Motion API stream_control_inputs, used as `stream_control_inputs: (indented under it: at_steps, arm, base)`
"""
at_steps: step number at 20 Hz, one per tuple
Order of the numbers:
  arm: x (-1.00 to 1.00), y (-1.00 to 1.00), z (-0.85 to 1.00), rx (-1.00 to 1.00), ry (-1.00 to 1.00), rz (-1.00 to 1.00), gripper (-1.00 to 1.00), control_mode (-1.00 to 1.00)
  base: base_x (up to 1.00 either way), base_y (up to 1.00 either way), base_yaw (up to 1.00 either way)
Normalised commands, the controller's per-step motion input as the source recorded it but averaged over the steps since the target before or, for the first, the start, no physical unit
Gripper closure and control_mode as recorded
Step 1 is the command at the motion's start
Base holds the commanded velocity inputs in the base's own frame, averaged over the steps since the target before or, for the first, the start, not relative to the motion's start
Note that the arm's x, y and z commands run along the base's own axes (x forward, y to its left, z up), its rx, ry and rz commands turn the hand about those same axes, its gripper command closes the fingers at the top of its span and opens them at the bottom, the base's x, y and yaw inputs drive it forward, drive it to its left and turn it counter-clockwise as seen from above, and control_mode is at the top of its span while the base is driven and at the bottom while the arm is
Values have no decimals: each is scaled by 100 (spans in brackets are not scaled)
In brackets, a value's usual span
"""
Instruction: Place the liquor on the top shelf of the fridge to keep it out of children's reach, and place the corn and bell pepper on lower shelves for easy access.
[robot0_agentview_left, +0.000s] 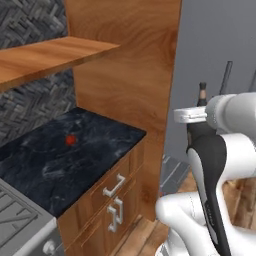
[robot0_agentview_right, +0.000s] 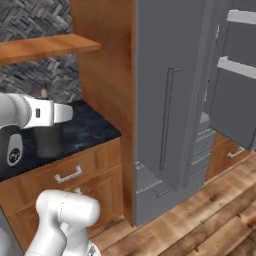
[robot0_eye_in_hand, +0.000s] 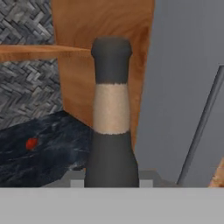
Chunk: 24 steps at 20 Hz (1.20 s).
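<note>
The liquor (robot0_eye_in_hand: 111, 131) stands upright in the tool (robot0_eye_in_hand: 111, 183), whose jaws are pressed shut on its body below the neck, held over the floor in front of the tabletop (robot0_agentview_left: 60, 160) and the fridge (robot0_agentview_right: 165, 100). The pepper (robot0_agentview_left: 71, 140) lies on that tabletop, well left of the bottle. I judge the risk to be the tall bottle tipping or slipping in the narrow pinch, or its cork knocking the fridge door or a shelf rim on the swing in; no label or writing is readable.
</note>
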Motion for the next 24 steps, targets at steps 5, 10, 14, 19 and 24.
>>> stream_control_inputs:
  at_steps: [5, 10, 14, 19, 24]
  arm:
    - [0, 0, 0, 0, 0, 0, 100, 100]
    - [0, 0, 0, 0, 0, 0, 100, 100]
    - [0, 0, 0, 0, 0, 0, 100, 100]
    - [0, 0, 0, 0, 0, 0, 100, 100]
    - [0, 0, 0, 0, 0, 0, 100, 100]
  base:
    - [-27, -96, -8]
    - [0, -100, -24]
    - [13, -100, -27]
    - [30, -100, -27]
    - [36, -100, -26]
